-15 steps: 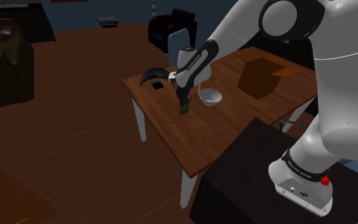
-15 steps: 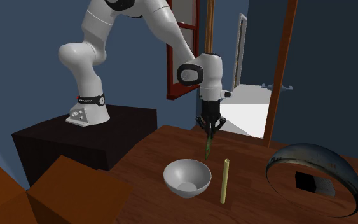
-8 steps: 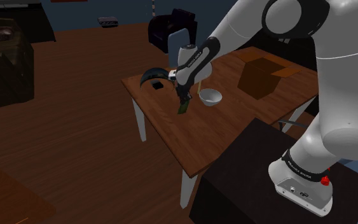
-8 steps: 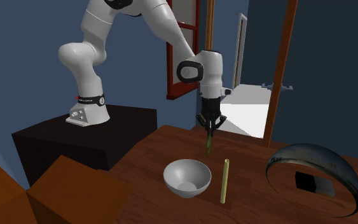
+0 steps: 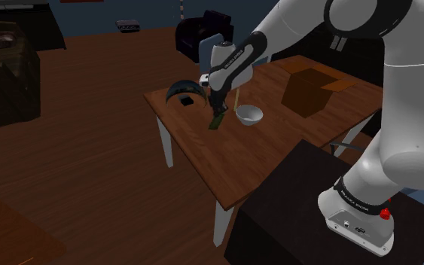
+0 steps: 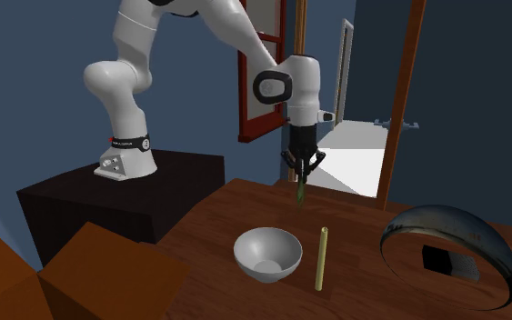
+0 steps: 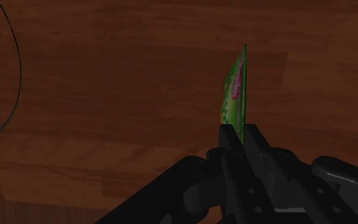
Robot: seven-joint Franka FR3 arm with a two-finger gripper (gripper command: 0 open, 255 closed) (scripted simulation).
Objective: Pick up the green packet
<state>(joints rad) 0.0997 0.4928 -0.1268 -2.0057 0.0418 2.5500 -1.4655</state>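
Your gripper (image 6: 301,175) is nearly closed, its fingers (image 7: 229,137) pinching the top edge of the green packet (image 7: 233,95). The packet hangs straight down from the fingertips, edge-on in the wrist view. It sits over the wooden table (image 5: 233,166), near the grey bowl (image 6: 266,255) and the yellow stick (image 6: 320,259).

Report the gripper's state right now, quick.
Gripper: jaws closed on the green packet, which hangs from them.
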